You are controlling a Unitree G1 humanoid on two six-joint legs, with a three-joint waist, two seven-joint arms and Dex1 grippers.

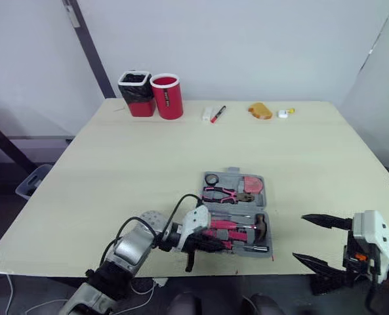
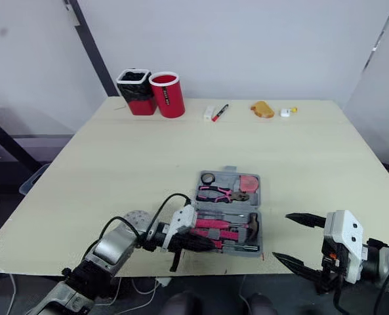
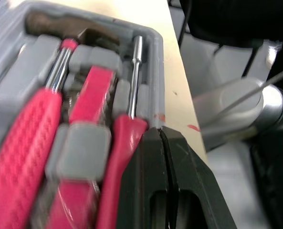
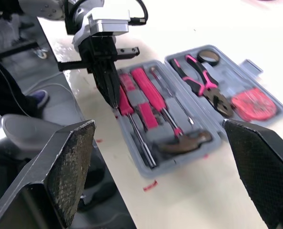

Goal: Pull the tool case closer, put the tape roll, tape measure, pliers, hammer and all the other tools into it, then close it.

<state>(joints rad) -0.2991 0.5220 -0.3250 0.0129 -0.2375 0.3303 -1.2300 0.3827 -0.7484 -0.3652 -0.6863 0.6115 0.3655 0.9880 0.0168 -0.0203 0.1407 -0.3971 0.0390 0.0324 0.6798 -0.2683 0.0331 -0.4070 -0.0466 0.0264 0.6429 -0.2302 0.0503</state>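
The grey tool case (image 1: 268, 231) lies open near the table's front edge. Its far half holds the black tape roll (image 1: 212, 178), pink-handled pliers (image 1: 224, 193) and red tape measure (image 1: 252, 183). The near half holds the hammer (image 1: 260, 225) and pink-handled screwdrivers (image 3: 127, 138). My left gripper (image 1: 219, 245) is shut with nothing between its fingers (image 3: 179, 162), its tip at the case's near edge beside a screwdriver handle. To the right of the case, my right gripper (image 1: 299, 237) hangs open over the table's front edge, holding nothing.
At the table's far side stand a red cup (image 1: 168, 96) and a black-lined red bin (image 1: 136, 94). Right of them lie a white block (image 1: 207, 113), a red marker (image 1: 218, 113), an orange object (image 1: 261, 110) and a small white item (image 1: 285, 113).
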